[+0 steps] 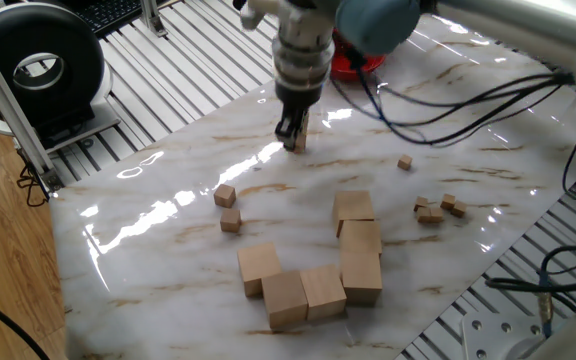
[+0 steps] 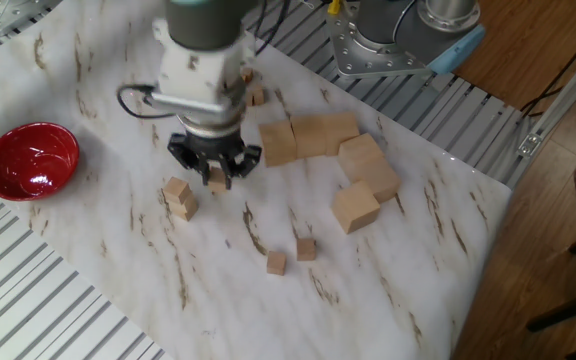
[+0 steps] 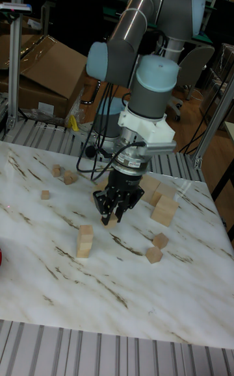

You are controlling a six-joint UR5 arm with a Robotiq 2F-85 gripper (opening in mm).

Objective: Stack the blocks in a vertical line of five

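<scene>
Six big cubes (image 2: 308, 135) sit bunched toward one edge of the marble-patterned table (image 2: 388, 290), well apart from the work. That looks deliberate, since they are not part of the job and leave the middle free. The arm (image 3: 156, 71) reaches over from behind them and points almost straight down, which suits lifting a small piece cleanly and setting it squarely on another. A red bowl (image 2: 28, 160) stands alone near the opposite edge, out of the way.

Below the wrist, the gripper (image 2: 215, 175) has its two fingers pinched on one small block (image 3: 112, 221), held well clear of the table. Just beside it, on the bowl side, stands a short stack (image 3: 85, 241) of the same small blocks, two or three high as far as I can judge. In one fixed view it is hidden behind the fingers. The held block is probably meant for the top of that stack, so it would need raising above the top piece before moving across. A sideways brush could topple the column.

Two loose blocks (image 1: 225, 194) lie close together further out in the open, easy to reach from above and likely the next ones for the column.

Several tiny cubes (image 1: 433, 208) are scattered near the far edge behind the big ones, and they have no part in the job.

No brand or readable writing shows in any view
</scene>
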